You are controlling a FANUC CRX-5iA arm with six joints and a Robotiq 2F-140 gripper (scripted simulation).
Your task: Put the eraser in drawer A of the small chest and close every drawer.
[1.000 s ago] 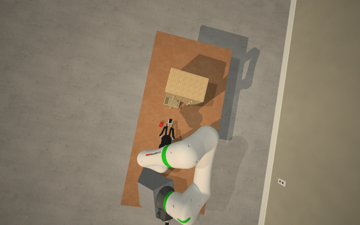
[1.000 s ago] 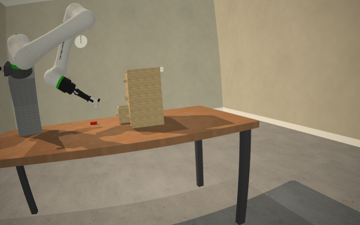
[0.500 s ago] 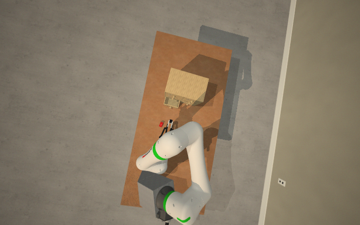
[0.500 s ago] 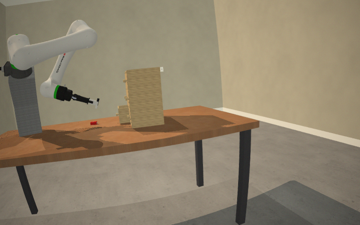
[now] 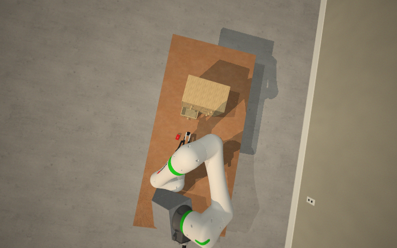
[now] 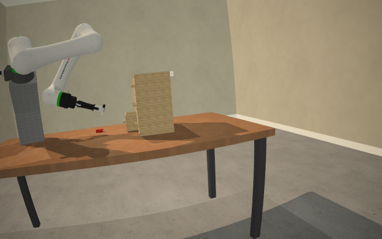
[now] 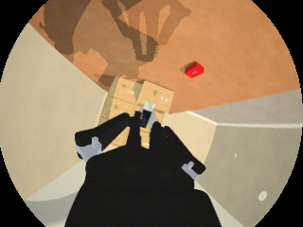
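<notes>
The eraser (image 5: 188, 133) (image 6: 102, 113) (image 7: 148, 105), white with a dark part, is held across the fingertips of my gripper (image 5: 187, 135) (image 6: 100, 109) (image 7: 146, 113). The gripper is nearly level, above the table and short of the chest's front. The small wooden chest (image 5: 206, 92) (image 6: 154, 104) (image 7: 124, 102) stands upright. A bottom drawer (image 5: 189, 112) (image 6: 131, 121) (image 7: 155, 93), at the left in the top view, is pulled out; no item shows in it. Other drawers look pushed in. The label letters are too small to read, and my fingers cover part of the drawer fronts in the wrist view.
A small red block (image 5: 177, 136) (image 6: 99, 130) (image 7: 194, 70) lies on the table (image 5: 172, 67) (image 6: 211, 118) (image 7: 237, 52), in front of the pulled-out drawer and left of the gripper in the top view. Knobs stick out from the chest's front. The arm's grey pedestal (image 5: 162, 210) (image 6: 26, 112) stands at the table's other end.
</notes>
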